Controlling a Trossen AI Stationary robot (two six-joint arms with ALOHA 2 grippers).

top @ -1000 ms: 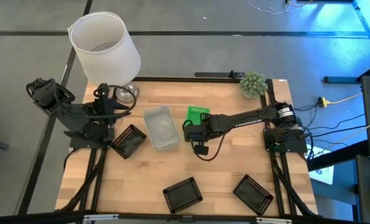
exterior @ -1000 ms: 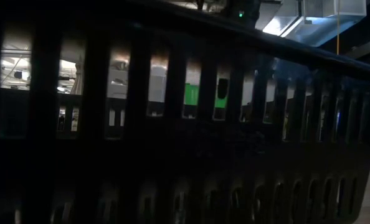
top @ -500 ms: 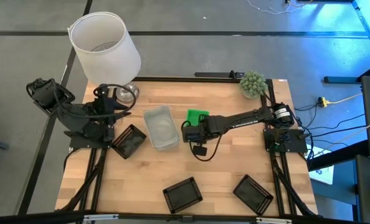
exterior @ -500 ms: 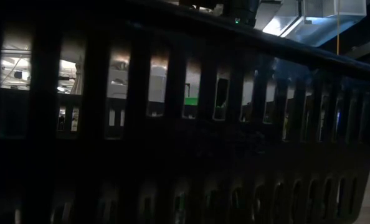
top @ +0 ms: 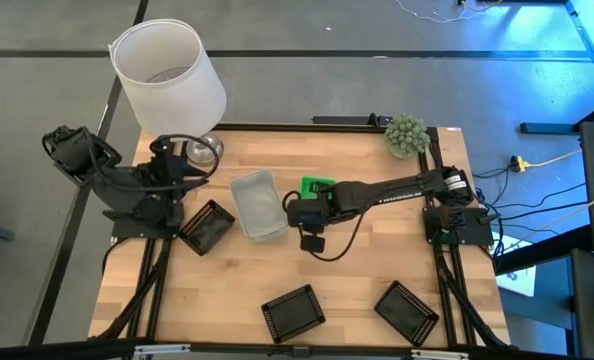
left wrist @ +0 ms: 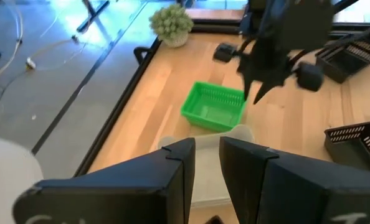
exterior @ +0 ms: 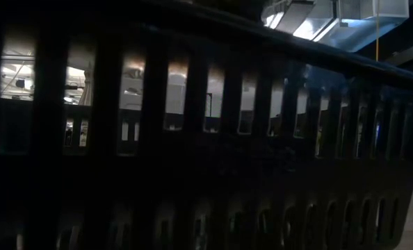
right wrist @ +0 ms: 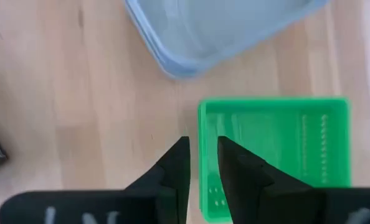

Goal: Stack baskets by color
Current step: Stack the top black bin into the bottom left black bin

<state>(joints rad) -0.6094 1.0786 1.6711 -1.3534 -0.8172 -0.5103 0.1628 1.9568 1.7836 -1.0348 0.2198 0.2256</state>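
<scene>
Right gripper (right wrist: 201, 163) hovers above green basket (right wrist: 278, 149) rim

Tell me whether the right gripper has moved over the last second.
Yes. In the high view the right gripper has slid leftward, toward the grey-white basket.

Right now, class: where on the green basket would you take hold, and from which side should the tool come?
Grip the green basket by its thin upright wall on the side facing the grey-white basket, coming straight down from above. It sits flat and open-topped, so one finger probably fits inside, one outside. The right tool is still well above the basket.
</scene>
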